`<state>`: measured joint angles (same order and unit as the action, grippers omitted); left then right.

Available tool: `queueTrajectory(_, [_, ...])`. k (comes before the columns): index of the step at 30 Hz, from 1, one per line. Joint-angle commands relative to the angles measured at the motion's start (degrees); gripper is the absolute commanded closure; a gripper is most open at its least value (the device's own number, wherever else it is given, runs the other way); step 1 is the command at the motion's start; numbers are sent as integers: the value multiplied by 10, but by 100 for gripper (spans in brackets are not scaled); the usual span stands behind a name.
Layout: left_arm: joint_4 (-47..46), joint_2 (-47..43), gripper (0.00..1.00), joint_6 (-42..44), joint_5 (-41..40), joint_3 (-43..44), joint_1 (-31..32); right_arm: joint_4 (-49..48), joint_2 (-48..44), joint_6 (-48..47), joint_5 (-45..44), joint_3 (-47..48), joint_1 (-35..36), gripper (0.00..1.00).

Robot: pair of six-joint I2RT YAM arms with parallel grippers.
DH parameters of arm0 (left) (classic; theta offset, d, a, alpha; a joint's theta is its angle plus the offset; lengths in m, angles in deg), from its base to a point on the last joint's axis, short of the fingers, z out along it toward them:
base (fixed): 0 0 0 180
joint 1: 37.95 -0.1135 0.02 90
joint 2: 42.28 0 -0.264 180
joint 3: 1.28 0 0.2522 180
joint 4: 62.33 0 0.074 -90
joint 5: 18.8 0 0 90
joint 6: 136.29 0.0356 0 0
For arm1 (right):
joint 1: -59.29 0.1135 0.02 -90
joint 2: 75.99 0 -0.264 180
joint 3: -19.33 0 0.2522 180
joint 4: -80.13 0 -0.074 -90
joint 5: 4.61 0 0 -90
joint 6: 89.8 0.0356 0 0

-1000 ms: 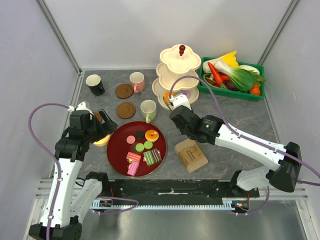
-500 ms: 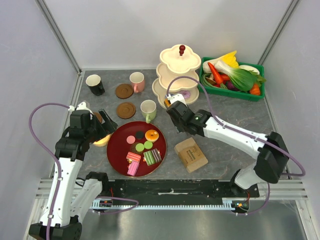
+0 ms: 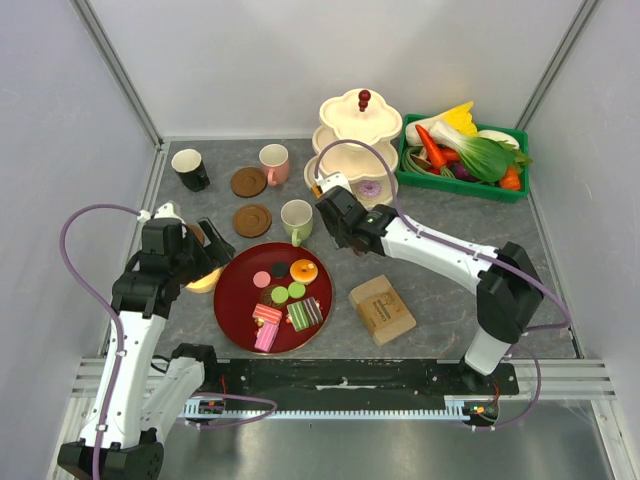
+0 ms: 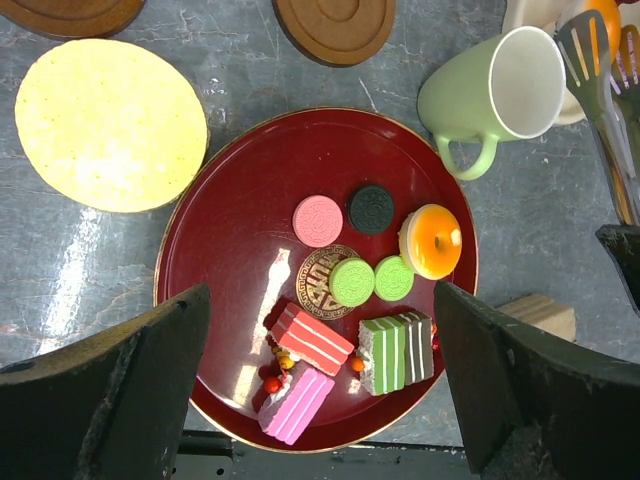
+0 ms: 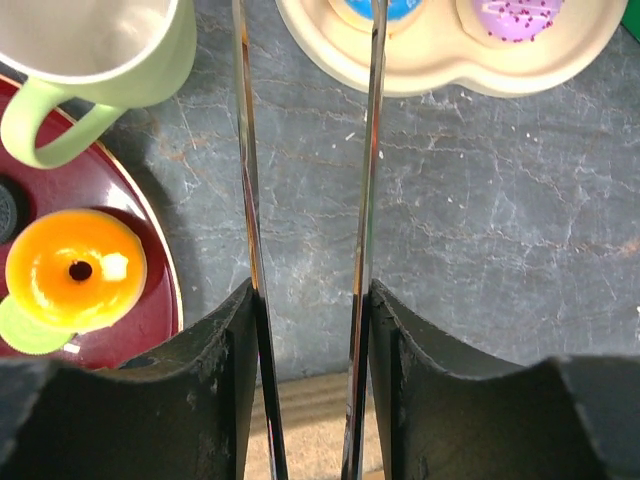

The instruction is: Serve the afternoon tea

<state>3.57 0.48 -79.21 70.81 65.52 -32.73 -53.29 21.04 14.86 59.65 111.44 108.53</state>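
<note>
The red tray (image 3: 232, 300) holds an orange iced donut (image 4: 432, 241), several macarons (image 4: 318, 220) and four striped cake slices (image 4: 397, 352). My left gripper (image 4: 320, 300) hovers open over the tray's left edge, holding nothing. My right gripper (image 5: 310, 300) is shut on metal tongs (image 5: 243, 150), which point at the bottom tier (image 5: 450, 65) of the cream stand; their tips are cut off. A blue donut (image 5: 370, 8) and a purple donut (image 5: 515, 15) lie on that tier. The pale-green mug (image 3: 296, 220) stands just left of the tongs.
A pink mug (image 3: 273, 162), a black mug (image 3: 190, 168) and two brown coasters (image 3: 249, 181) stand at the back left. A yellow disc (image 4: 110, 125) lies left of the tray. A tan block (image 3: 381, 309) lies right of it. A green crate of vegetables (image 3: 462, 150) stands at the back right.
My right gripper with the tongs has swung left, from in front of the stand toward the pale-green mug. The left arm and the pastries have not moved.
</note>
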Motion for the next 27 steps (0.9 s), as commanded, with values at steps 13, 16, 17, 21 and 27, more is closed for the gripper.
queueTrajectory(13, [-18, -14, 2, 27, -18, 2, 0, -47, 144, -26, -78, 155, -15, 50])
queueTrajectory(16, [-19, -15, 2, 29, -18, 2, 0, -50, 163, -34, -95, 174, -18, 50])
queueTrajectory(17, [-19, -16, 2, 30, -18, 1, -1, -52, 169, -36, -95, 179, -20, 50])
queueTrajectory(21, [-19, -17, 2, 30, -18, 1, -1, -51, 195, -41, -96, 203, -28, 50])
queueTrajectory(27, [-19, -17, 2, 30, -18, 1, -1, -54, 223, -46, -93, 231, -38, 49])
